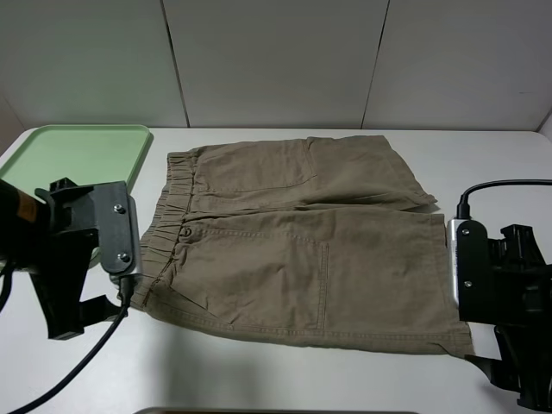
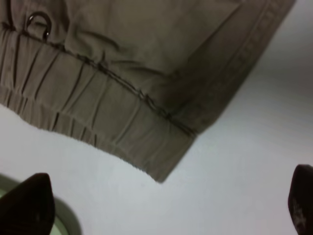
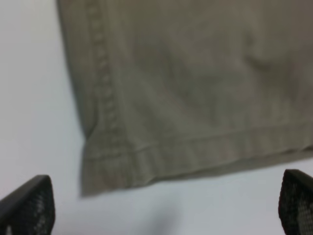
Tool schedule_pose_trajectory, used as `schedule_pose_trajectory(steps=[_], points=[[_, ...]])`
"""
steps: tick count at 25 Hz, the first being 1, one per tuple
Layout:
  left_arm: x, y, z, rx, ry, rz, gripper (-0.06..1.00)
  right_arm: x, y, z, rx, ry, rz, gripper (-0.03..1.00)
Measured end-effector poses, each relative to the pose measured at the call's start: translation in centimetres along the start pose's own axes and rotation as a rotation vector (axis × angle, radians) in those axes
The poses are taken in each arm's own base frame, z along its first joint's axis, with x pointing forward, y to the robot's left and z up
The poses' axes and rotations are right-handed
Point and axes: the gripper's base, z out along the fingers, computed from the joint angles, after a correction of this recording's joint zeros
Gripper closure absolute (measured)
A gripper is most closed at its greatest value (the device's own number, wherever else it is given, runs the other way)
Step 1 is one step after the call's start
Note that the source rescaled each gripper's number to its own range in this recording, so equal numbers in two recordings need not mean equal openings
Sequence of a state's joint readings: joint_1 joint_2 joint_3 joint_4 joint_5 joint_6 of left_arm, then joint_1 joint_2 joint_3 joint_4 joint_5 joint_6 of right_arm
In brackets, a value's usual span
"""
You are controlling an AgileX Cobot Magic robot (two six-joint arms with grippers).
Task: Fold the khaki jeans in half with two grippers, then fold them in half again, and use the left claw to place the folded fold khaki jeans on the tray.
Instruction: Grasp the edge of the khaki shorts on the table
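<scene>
The khaki jeans [image 1: 302, 241] lie flat on the table [image 1: 259, 371], long axis from 9 to 3 o'clock, waistband at 9. You have the left gripper [image 2: 166, 208] by the 7 o'clock corner and the right gripper [image 3: 166, 205] by the 5 o'clock corner, both wide open and empty.

No legible txt, nos., brand marks or signs in any view. Orange patch [image 1: 19, 207] near the left edge of the high view: too small + blurred to read.
</scene>
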State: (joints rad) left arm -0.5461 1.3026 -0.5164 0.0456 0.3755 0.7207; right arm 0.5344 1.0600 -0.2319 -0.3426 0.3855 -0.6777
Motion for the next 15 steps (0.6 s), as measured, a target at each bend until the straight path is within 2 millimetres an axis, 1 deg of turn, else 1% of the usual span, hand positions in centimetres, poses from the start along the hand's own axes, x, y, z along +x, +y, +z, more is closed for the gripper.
schedule_pose_trajectory(steps=[5, 9, 11, 15], points=[[-0.2, 0.2, 2.7, 0.031, 0.034, 0.004, 0.0, -0.4, -0.3, 0.1, 0.051, -0.061, -0.012, -0.03], [-0.1, 0.1, 4.3, 0.065, 0.072, 0.007, 0.0, -0.4, 0.2, 0.9, 0.02, -0.055, -0.017, -0.03], [-0.1, 0.1, 4.7, 0.069, 0.076, 0.018, 0.0, -0.5, 0.3, 1.4, 0.004, -0.054, -0.023, -0.03], [-0.2, 0.1, 4.8, 0.066, 0.07, 0.038, 0.0, -0.9, 0.3, 2.4, -0.021, -0.064, -0.029, -0.03]])
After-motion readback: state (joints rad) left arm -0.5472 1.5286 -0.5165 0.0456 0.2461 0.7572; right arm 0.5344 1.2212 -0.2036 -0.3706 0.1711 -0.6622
